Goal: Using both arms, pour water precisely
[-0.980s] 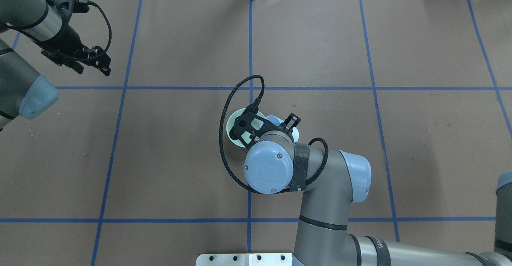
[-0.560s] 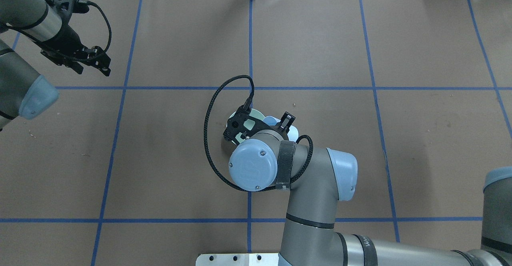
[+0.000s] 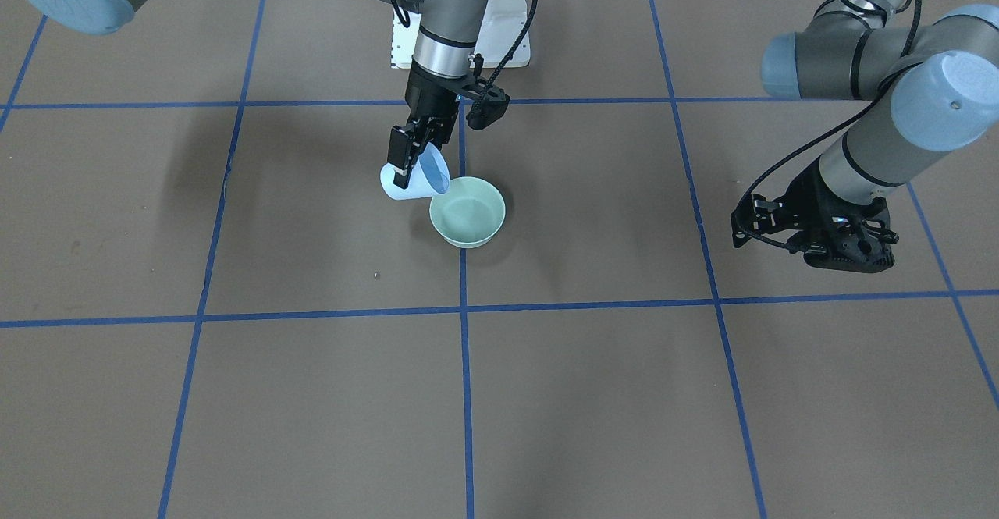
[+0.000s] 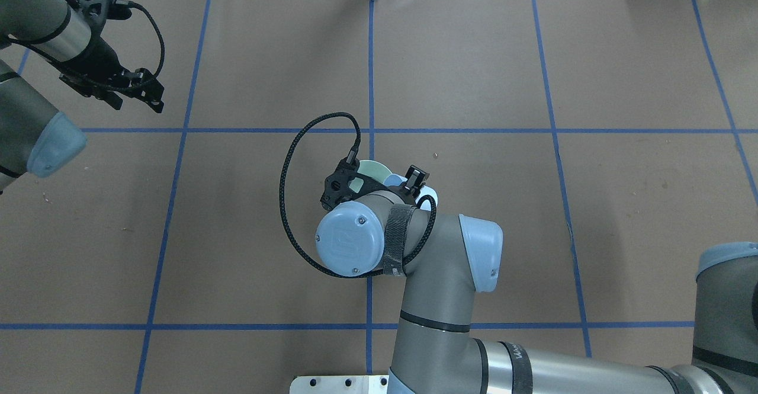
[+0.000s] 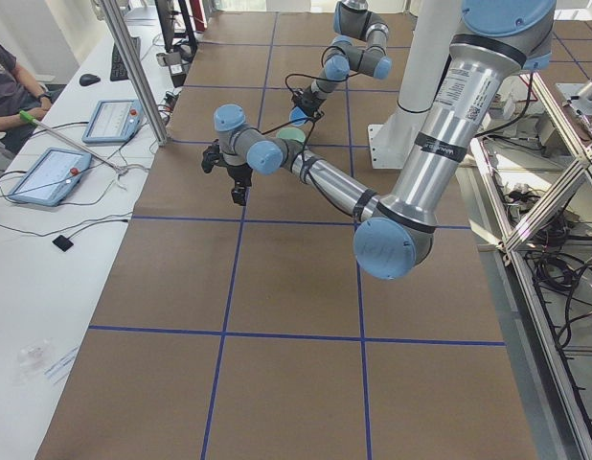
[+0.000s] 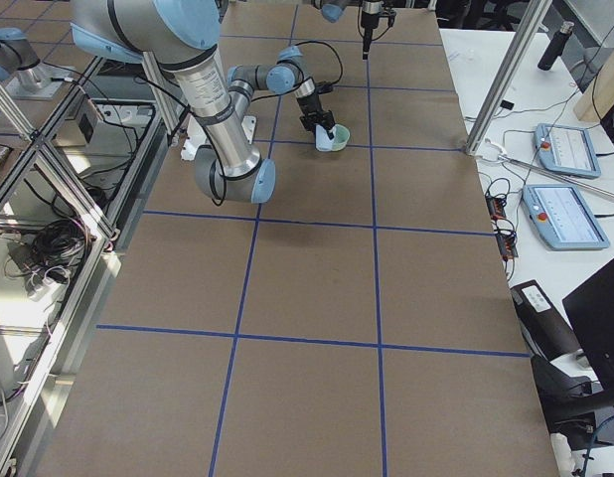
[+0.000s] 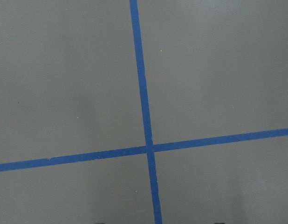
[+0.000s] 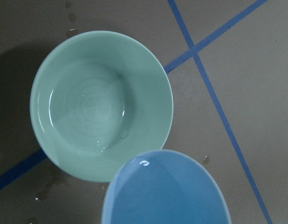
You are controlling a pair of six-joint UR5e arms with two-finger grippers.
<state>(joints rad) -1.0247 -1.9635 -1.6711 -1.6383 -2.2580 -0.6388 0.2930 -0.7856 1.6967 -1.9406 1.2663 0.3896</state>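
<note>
Exterior front-facing: grips the body of a blue cup (image 3: 431, 172) in the right tool (image 3: 414, 161), tilted, mouth turned toward a green bowl (image 3: 467, 238) on the counter (image 3: 593, 394), lip close by the bowl's rim. Shows the water (image 8: 104, 140) as a thin, shiny pool in the bowl's bottom, with a few drops (image 8: 205, 159) on the counter just beside it. Hangs the left tool (image 4: 157, 98), fingers spread, well apart over a crossing of blue tape lines (image 7: 148, 149).
</note>
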